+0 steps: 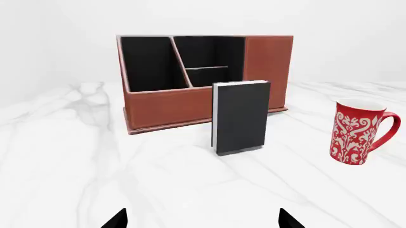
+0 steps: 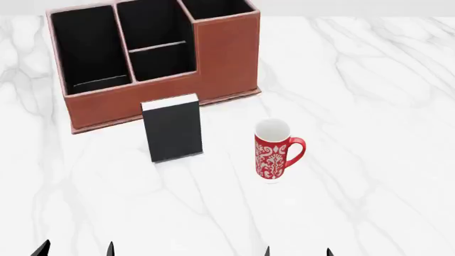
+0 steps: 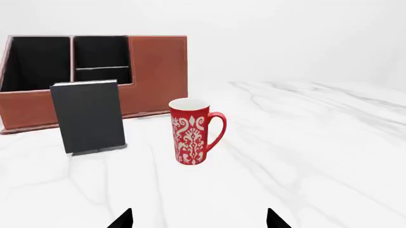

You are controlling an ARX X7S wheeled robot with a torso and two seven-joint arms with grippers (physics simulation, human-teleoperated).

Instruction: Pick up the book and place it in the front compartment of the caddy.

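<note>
On the white marble bench [image 2: 370, 106], the caddy [image 2: 142, 101] sits far left, its black compartments holding nothing visible. The book [image 2: 172, 130] stands upright just in front of it, apart from its wall. To the right stands a red patterned mug [image 2: 274, 152]. The left pincer [image 2: 74, 249] and right pincer [image 2: 297, 252] are both spread wide, gripping nothing, well short of the book.

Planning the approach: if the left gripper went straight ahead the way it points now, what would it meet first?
Probably the book, standing upright almost centred ahead of the left gripper, with the caddy behind it; depth is unclear.
</note>
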